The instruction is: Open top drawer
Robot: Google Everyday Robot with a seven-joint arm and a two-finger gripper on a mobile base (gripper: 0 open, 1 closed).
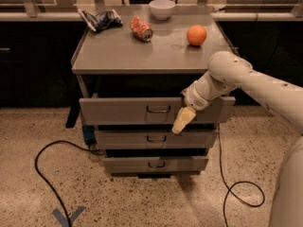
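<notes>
The top drawer point(123, 110) is the widest grey drawer under the cabinet top. It stands pulled out a little, with a dark gap above its front. Its small dark wire handle point(158, 109) sits at the centre. My gripper point(182, 120) hangs in front of the drawer's right half, just right of and slightly below the handle, with its pale fingers point(184, 117) pointing down-left. It does not touch the handle. My white arm point(246, 82) reaches in from the right.
Two narrower drawers point(156, 138) sit below. On the cabinet top point(142, 51) lie an orange point(196, 35), a tipped can point(141, 28), a white bowl point(162, 8) and a crumpled bag point(100, 19). Black cables point(42, 174) run on the floor at left and right.
</notes>
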